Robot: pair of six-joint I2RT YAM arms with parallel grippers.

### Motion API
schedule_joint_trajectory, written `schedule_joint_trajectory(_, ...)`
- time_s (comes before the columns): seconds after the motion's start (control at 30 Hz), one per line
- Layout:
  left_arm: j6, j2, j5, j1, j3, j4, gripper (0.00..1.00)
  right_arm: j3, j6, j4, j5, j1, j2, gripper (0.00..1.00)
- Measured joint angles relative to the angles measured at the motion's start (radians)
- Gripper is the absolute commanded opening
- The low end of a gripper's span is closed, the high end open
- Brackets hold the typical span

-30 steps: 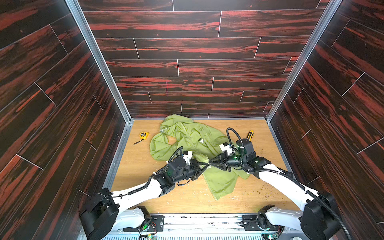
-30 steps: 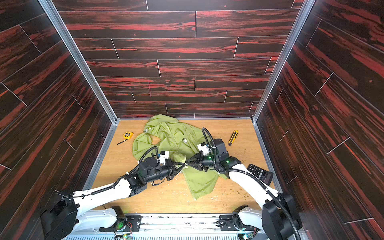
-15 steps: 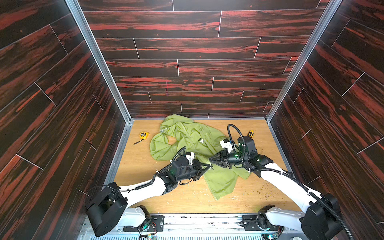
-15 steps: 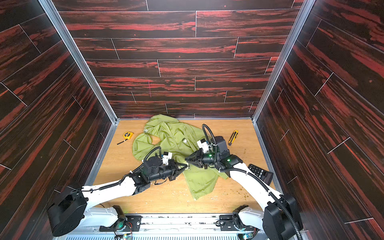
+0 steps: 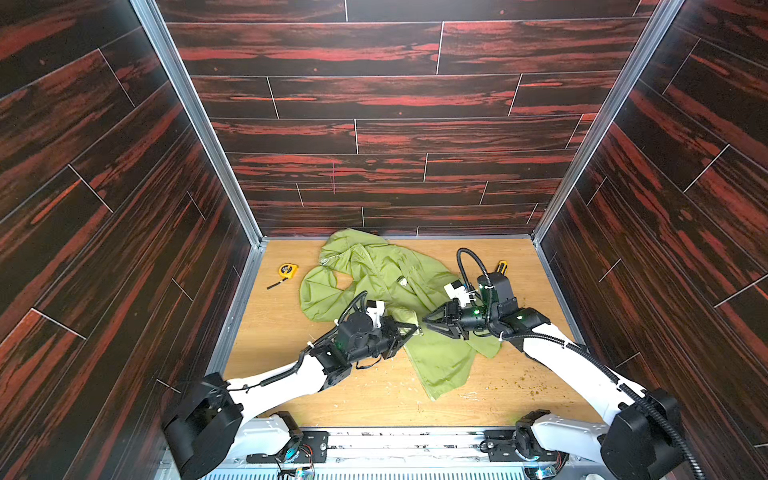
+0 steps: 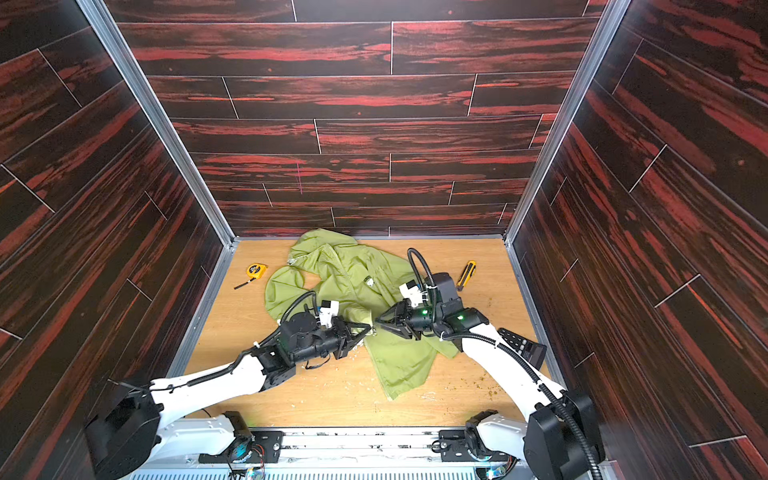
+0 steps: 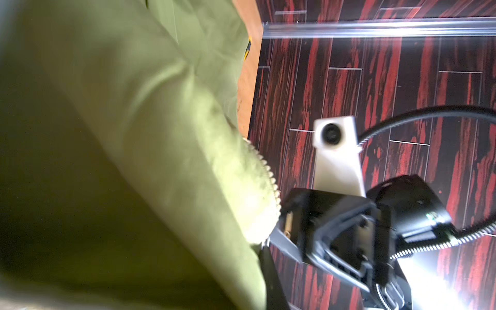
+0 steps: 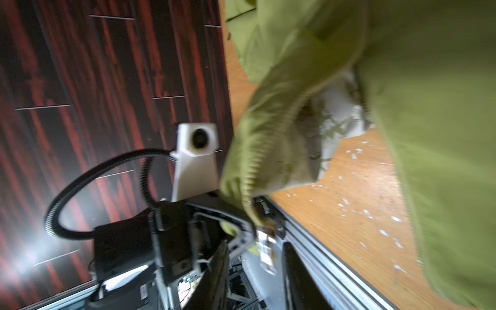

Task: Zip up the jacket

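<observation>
The left tool (image 5: 412,329) clamps the zip edge (image 7: 264,171) of the jacket (image 5: 374,270), likely to steady it — the right tool (image 5: 425,322), jaws apart, faces it.

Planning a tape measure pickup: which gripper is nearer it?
Left. The left gripper is over the jacket, right of the tape measure; the right gripper faces it from farther right.

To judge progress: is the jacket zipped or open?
Open, at least partly: the jacket edge shows unjoined teeth, and lining is exposed.
</observation>
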State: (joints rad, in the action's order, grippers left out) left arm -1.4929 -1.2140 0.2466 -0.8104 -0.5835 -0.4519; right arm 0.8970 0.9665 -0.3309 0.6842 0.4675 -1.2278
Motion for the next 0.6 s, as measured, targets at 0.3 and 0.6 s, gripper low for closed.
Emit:
schedule_joint_trajectory(0.3,0.021,0.157,-0.198,0.0,0.155,0.203,0.0,-0.246,-0.004,-0.236,-0.153,-0.003,0.198,0.52)
schedule_joint_trajectory(0.6,-0.007,0.185,-0.268,0.007,0.225,0.225,0.0,-0.599,0.154,-0.258,-0.188,-0.003,0.465,0.6)
